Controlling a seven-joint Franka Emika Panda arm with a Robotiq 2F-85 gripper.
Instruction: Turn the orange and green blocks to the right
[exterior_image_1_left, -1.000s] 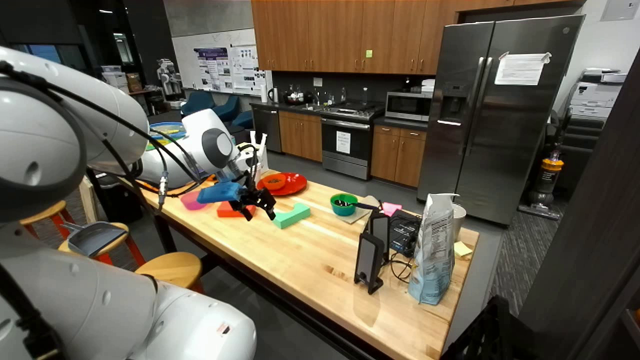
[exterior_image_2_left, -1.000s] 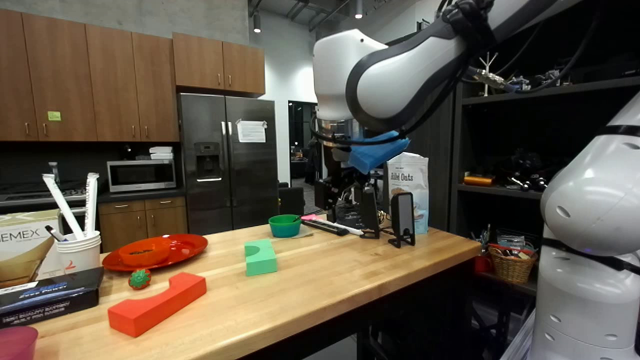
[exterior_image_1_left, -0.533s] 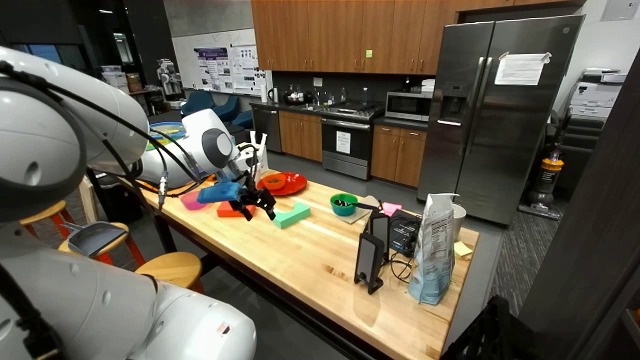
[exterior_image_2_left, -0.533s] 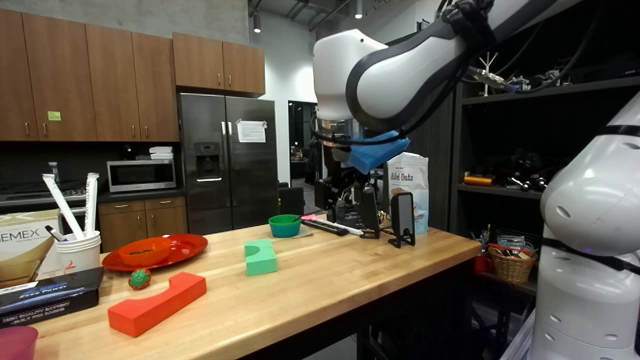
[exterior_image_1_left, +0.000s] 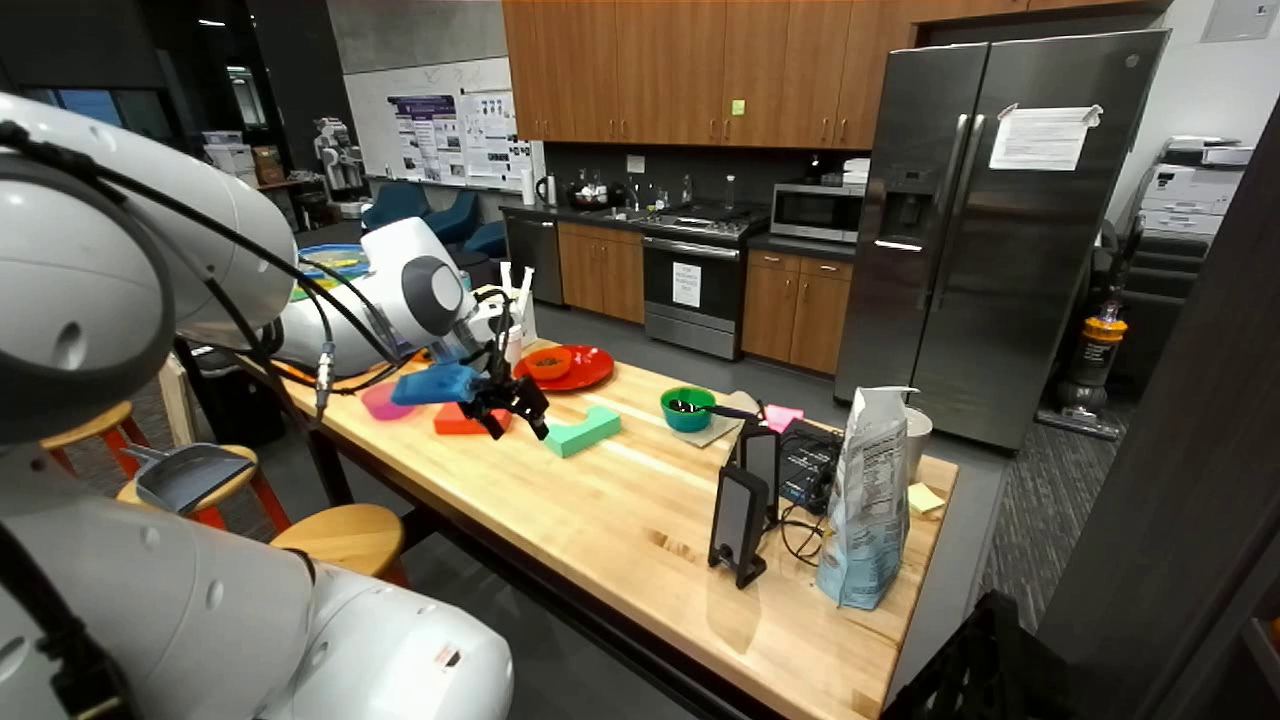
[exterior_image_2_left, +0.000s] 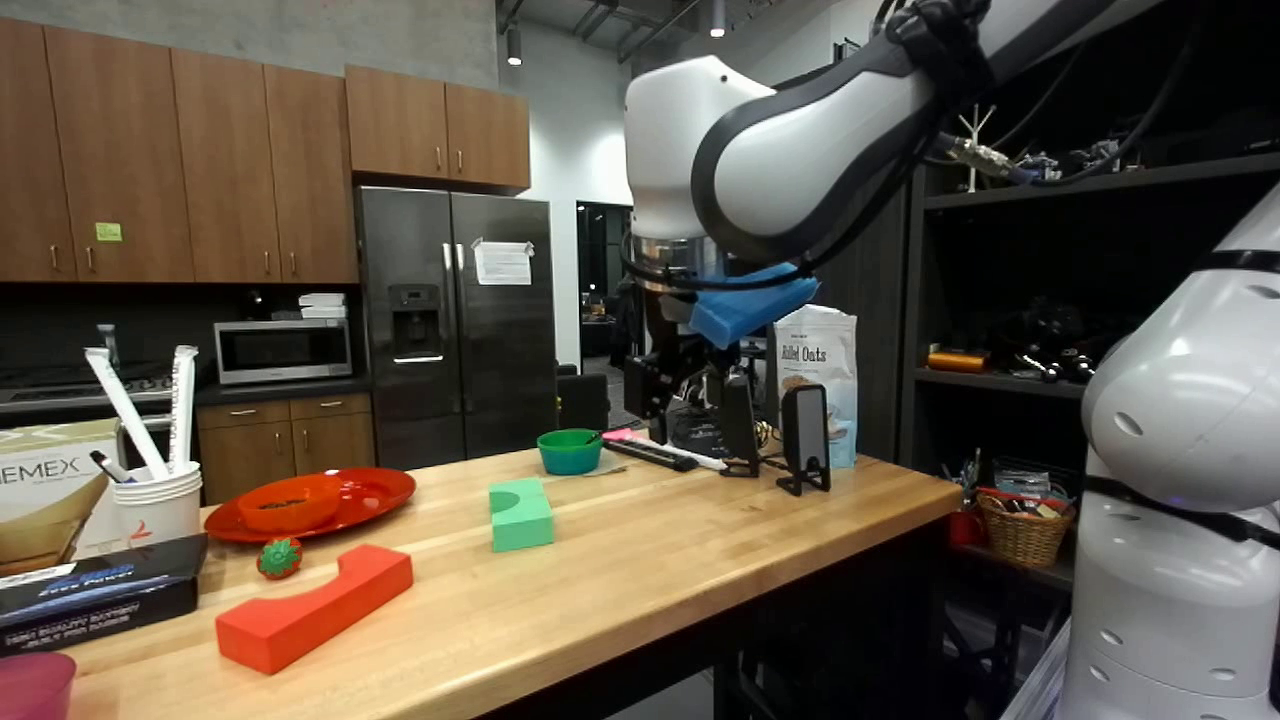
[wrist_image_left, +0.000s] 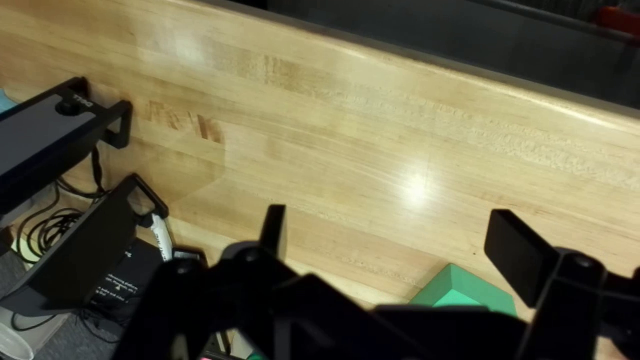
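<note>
Above the table (wrist_image_left: 310, 125), your gripper (wrist_image_left: 391, 235) hangs spread wide; square it over the green block (wrist_image_left: 472, 291) before lowering.

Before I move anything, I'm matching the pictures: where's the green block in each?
In an exterior view: green block, near centre.
In an exterior view: green block, lower half, left of centre.
Wrist view: green block, lower right, partly hidden.
Shared landmark: black speakers, visible in all three.

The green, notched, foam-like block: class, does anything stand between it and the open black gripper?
Nothing visible does. In an exterior view, no object shows between the gripper and the green block; in the wrist view, only the gripper's own black parts hide some of it.
</note>
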